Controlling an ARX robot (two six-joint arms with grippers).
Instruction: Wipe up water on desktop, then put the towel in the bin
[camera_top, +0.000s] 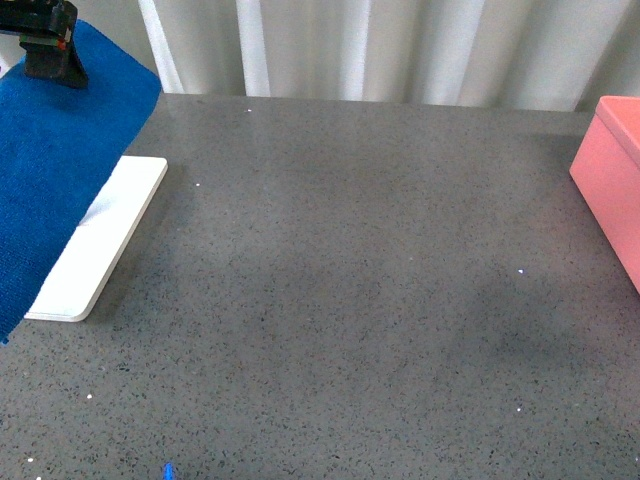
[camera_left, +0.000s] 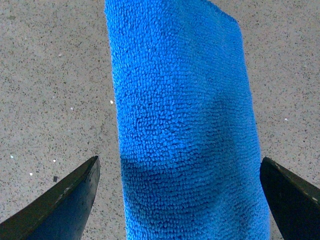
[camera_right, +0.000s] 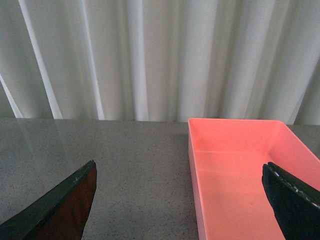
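At nine to ten o'clock in the front view, the towel (camera_top: 50, 170) lies spread in a broad bright blue sheet that runs off the picture's edge and covers the outer side of a flat white tray (camera_top: 105, 245). The tray's bare strip and rounded corners show along the towel's inner edge. Up at about eleven o'clock the left gripper (camera_top: 50, 55) shows as a dark block over the towel's far end, partly cut off by the frame. Its own wrist camera looks straight down a long fluffy band of the towel that runs between the two dark fingers (camera_left: 70, 200). Those fingers stand wide apart, one on each side of the cloth and not pressed together on it, and speckled stone shows on both sides of the band. The desktop (camera_top: 350, 300) fills the middle of the front view, dark grey with fine black flecks and a few white glints. At three o'clock the bin (camera_top: 610, 175) sits at the desktop's edge, well apart from the towel, with only its near pink wall and rim in view. The right gripper (camera_right: 179, 170) does not appear in the front view. Its wrist camera shows its two fingers spread with nothing between them and the bin's open pink inside just beyond. A pale pleated curtain (camera_top: 400, 50) hangs behind the desktop.
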